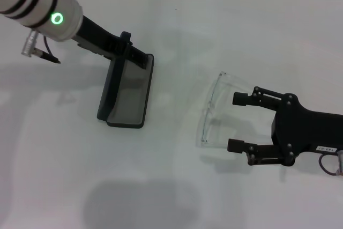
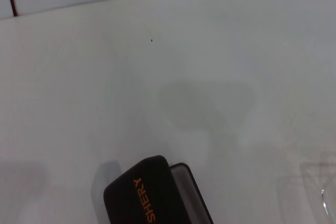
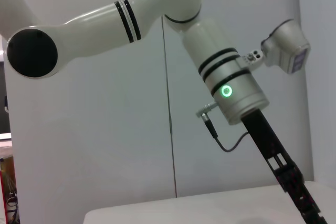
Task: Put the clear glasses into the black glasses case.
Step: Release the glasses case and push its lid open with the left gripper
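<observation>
The black glasses case (image 1: 128,97) lies open on the white table left of centre, its lid upright and its grey lining showing. My left gripper (image 1: 134,53) is open above the far end of the lid. In the left wrist view the lid (image 2: 142,198) shows orange lettering. The clear glasses (image 1: 212,108) lie on the table to the right of the case. My right gripper (image 1: 232,122) is open just right of the glasses, one finger (image 1: 244,98) near each end of the lens. I see nothing between the fingers.
The white table (image 1: 171,186) runs to a tiled wall at the back. The left arm (image 3: 231,87) with its green light reaches down to the table (image 3: 210,208) in the right wrist view. The faint glasses (image 2: 320,192) show beside the case.
</observation>
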Robot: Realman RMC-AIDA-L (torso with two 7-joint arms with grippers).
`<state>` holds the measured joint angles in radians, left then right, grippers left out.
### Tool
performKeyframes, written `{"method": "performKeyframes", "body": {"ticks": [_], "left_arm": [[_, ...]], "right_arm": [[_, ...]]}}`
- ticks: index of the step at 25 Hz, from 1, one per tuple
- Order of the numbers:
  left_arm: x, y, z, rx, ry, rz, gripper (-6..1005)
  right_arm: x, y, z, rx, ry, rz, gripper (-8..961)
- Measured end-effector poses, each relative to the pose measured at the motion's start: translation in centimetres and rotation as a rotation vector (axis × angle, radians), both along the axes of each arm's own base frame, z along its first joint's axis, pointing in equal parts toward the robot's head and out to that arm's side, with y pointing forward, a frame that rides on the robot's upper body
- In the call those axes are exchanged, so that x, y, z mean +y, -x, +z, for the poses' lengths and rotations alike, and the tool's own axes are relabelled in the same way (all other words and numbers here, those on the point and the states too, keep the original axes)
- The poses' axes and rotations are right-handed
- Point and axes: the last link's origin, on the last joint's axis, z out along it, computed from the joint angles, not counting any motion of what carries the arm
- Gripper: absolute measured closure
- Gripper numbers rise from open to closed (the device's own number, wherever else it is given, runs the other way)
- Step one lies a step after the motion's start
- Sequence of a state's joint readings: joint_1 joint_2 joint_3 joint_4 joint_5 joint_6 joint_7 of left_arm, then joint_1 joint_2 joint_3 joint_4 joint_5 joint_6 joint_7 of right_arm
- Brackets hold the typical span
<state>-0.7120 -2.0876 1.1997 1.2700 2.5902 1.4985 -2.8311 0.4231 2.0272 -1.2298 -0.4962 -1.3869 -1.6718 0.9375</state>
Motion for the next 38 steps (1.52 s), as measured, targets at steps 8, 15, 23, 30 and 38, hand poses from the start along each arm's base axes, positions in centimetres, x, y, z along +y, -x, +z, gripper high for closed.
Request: {"method": "performKeyframes", "body": {"ticks": [8,15,23,30,38], "left_arm": [[0.8,1.0,-1.3,0.009,-0.004,0.035,124],[1.0,1.6,-1.2,0.043,-0.017,0.051,135],[0.9,1.8,-1.1,0.047,-0.02,0.055,180],[0.9,1.7,-1.2,0.058,-0.012,0.039,280],[0.9,1.7,-1.2,0.062,-0.01,0.037,654]], "right_arm": [[-0.1,-0.2,-0.2,0.003,0.005,-0.015,87],[0.0,-0.3,-0.3,-0.003,0.0,-0.024,87],[0.1,-0.4,-0.4,-0.008,-0.002,-0.032,87],[0.2,-0.4,-0.4,-0.008,-0.005,-0.034,87],[0.2,-0.4,-0.3,-0.006,-0.009,-0.035,88]]}}
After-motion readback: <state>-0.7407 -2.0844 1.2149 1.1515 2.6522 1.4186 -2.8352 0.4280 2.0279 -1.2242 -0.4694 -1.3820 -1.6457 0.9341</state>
